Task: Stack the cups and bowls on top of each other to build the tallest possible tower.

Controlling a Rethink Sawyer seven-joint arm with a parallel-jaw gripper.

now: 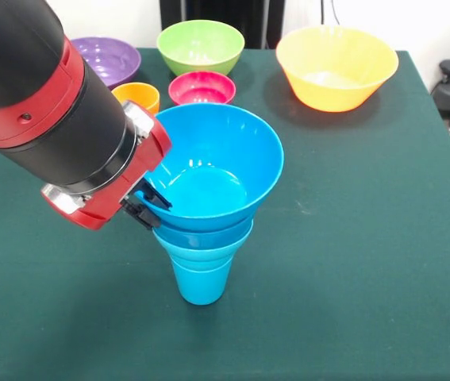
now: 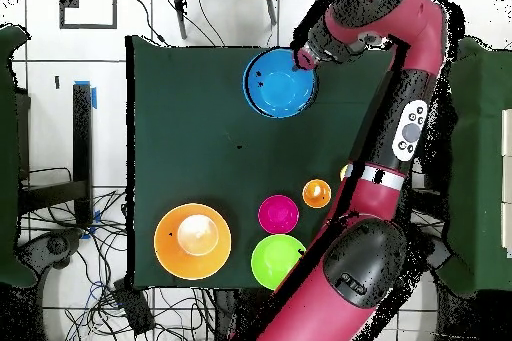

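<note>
A tower stands mid-table: a blue cup (image 1: 200, 284) as base, a small blue bowl (image 1: 205, 236) on it, and a wide blue bowl (image 1: 213, 171) on top, which also shows in the overhead view (image 2: 280, 84). My gripper (image 1: 150, 208) (image 2: 303, 58) is at the wide bowl's left rim, one finger inside and one outside, shut on the rim. Behind stand a purple bowl (image 1: 107, 59), a green bowl (image 1: 201, 46), a red bowl (image 1: 201, 88), an orange cup (image 1: 138, 96) and the large yellow-orange bowl (image 1: 336, 67). A yellow cup (image 2: 345, 171) peeks from under the arm.
The dark green table (image 1: 367, 238) is bounded by its front edge and its right edge. My arm (image 1: 50, 103) covers the left rear. In the overhead view the yellow-orange bowl (image 2: 192, 241), red bowl (image 2: 278, 214), green bowl (image 2: 277, 261) and orange cup (image 2: 316, 193) sit near the base.
</note>
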